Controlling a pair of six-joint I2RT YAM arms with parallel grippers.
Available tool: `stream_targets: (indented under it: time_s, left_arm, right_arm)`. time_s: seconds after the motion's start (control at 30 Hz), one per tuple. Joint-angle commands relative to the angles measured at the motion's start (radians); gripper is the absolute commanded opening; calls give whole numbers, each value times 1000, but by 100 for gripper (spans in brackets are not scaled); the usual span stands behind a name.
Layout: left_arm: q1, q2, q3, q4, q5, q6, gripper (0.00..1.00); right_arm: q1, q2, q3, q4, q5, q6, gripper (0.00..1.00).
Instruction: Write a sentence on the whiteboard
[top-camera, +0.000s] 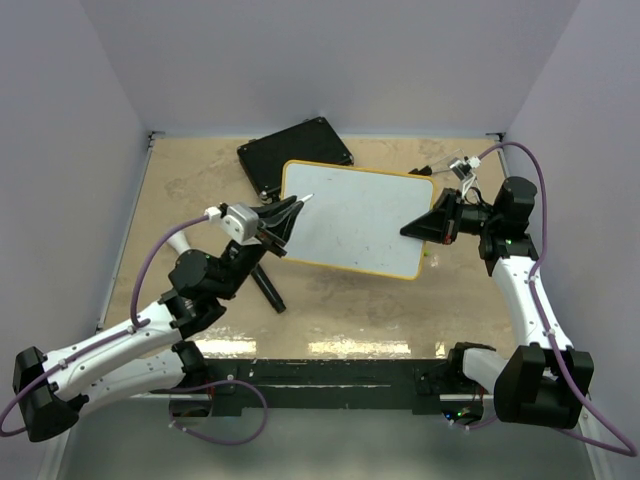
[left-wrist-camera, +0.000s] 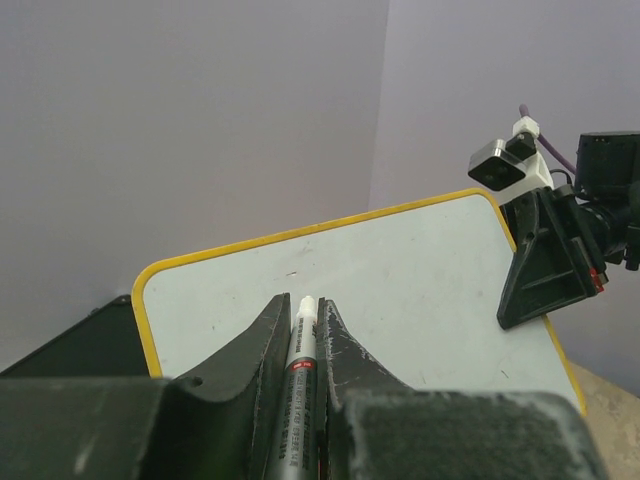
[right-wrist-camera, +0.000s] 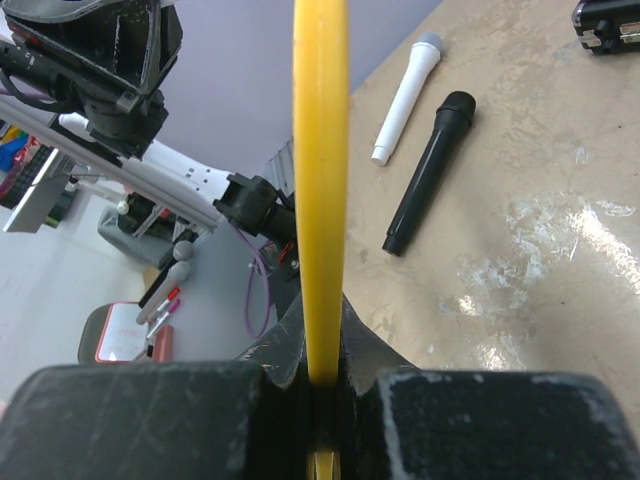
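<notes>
Above desk (top-camera: 340, 310), centre: right jaws pinched tight on whiteboard (top-camera: 355, 215) at rt edge, holding it tilted; left jaws clamped on marker (left-wrist-camera: 301, 345), tip by board's far-left corner. Writing step apparently in hand; sentence (top-camera: 352, 240) just faint marks. Next: tip onto face w/ light, steady pressure.

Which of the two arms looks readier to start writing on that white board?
Left. The left gripper is shut on a grey-and-white marker pen aimed at the yellow-rimmed white board, while the right gripper is clamped on the board's rim.
</notes>
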Motion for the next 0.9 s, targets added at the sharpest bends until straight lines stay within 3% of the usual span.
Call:
stream_targets:
  time_s: [0.0,0.43,0.87]
  left_arm:
    - [-7,-21,10,35,-26,71,0]
    - [-6,-195,-153,21,-83,15,0]
    - [-6,-162,-190,110,-63,-83,0]
  right_arm:
    - [-2,-7,36,14,-23,15,0]
    - [3,-25,-29,8,19,-19,0]
    - [6,-36,-44,0,14,-59,0]
